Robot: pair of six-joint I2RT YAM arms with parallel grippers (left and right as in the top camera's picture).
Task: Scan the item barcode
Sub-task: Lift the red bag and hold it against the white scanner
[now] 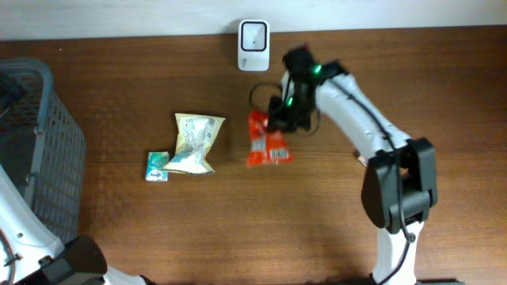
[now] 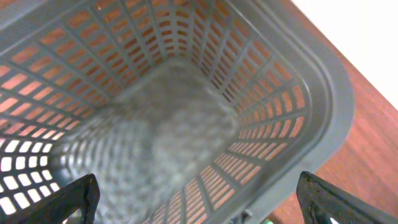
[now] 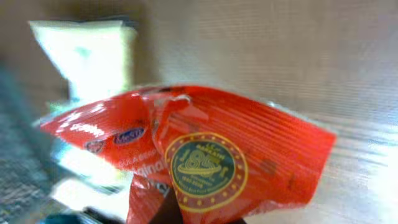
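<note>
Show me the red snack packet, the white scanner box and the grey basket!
Orange-red foil snack packet [image 1: 265,147]: overhead view, on its lower half.
White scanner box [image 1: 253,35]: overhead view, on the middle of its face.
Grey plastic mesh basket [image 2: 336,93]: left wrist view, on its right rim.

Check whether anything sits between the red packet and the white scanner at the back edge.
Nothing solid visible. The red packet, held by the right gripper, is just short of the white scanner, with bare table between; only a thin dark cable loop by the gripper crosses that gap.
</note>
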